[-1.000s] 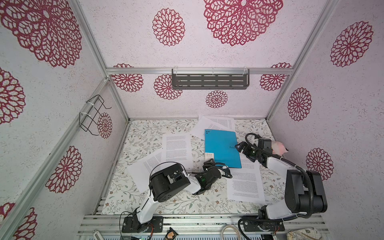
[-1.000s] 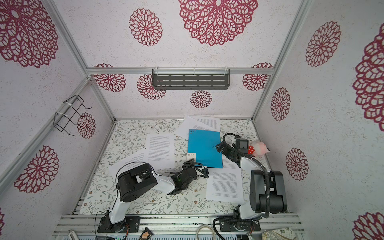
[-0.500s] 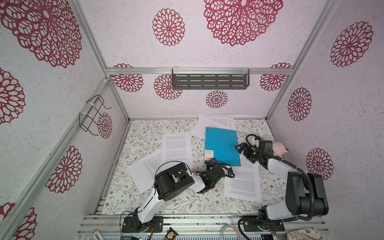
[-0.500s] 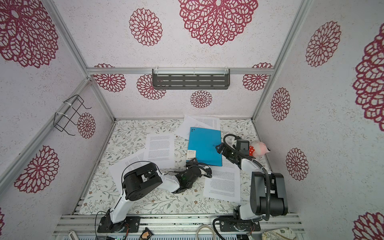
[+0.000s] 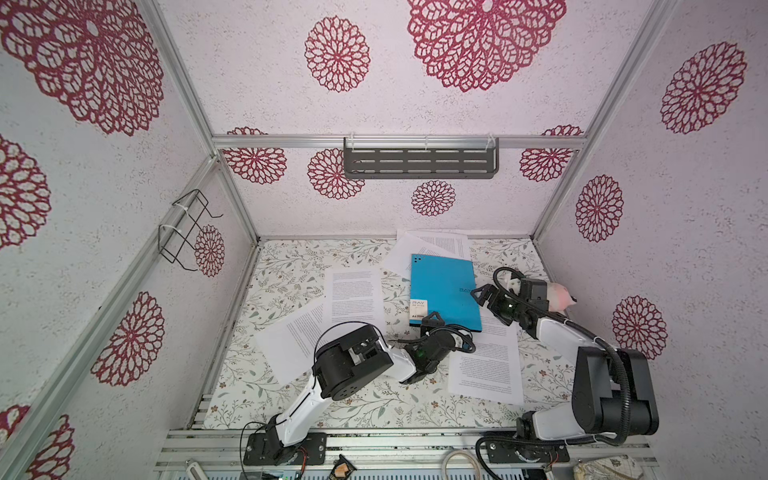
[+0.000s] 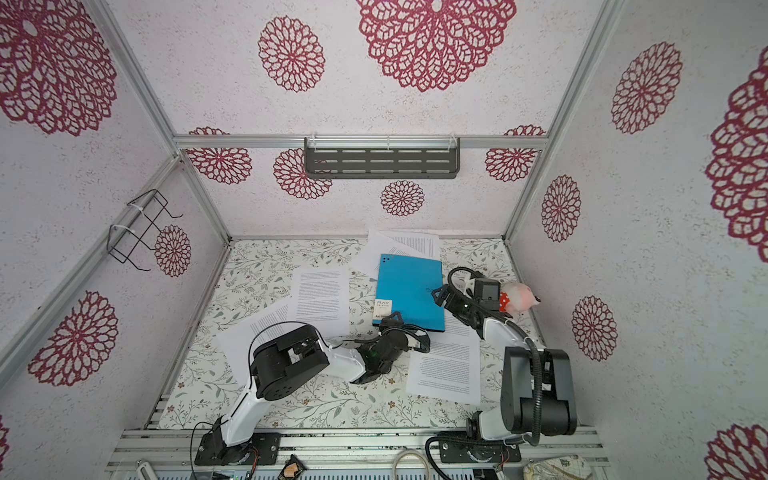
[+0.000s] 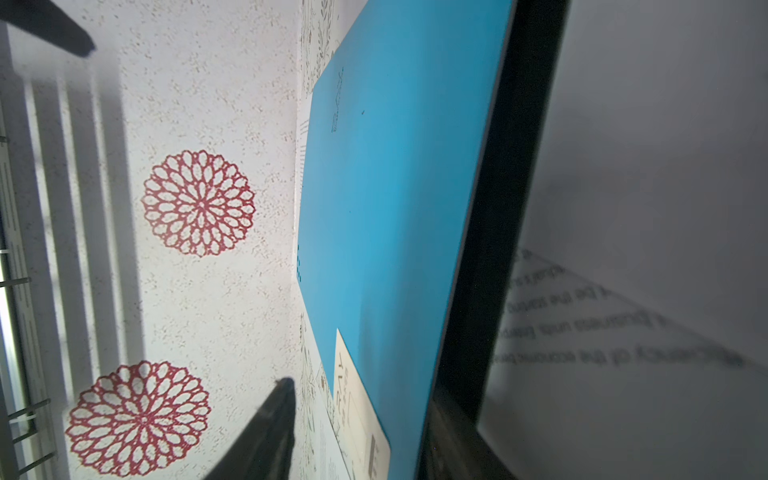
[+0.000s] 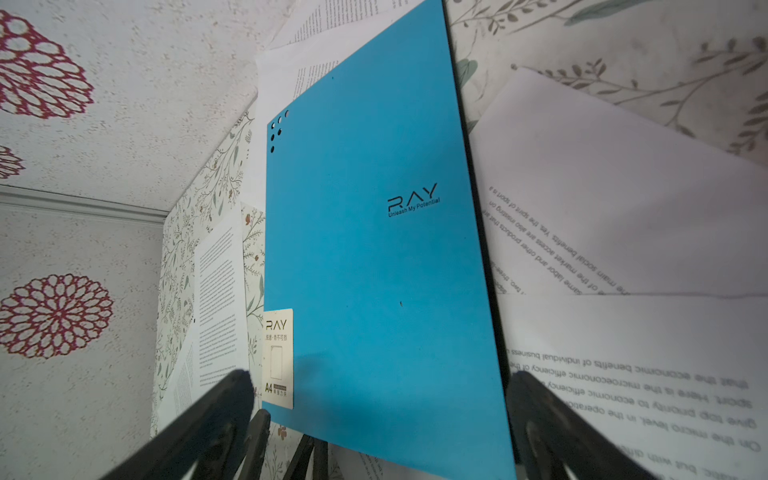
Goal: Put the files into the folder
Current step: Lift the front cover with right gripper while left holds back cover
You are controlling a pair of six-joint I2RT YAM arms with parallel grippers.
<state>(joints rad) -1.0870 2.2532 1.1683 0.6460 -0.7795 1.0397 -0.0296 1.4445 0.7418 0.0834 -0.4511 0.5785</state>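
Floral tabletop bears folder; slogan legible only from right wrist

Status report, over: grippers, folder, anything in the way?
Left gripper open at the folder near corner. Right gripper open at its right edge. Closed; files loose around, some under it.

Shot from high over the front rail in both top views, facing down and toward the back wall, far enough out to take in the whole table and enclosure, near-identical framing shifted slightly sideways. From the left wrist: rolled on its side, very close, skimming along the folder toward the back wall. From the right wrist: low and close, looking across the same folder and the sheets beside it, all of that also inside both top views.
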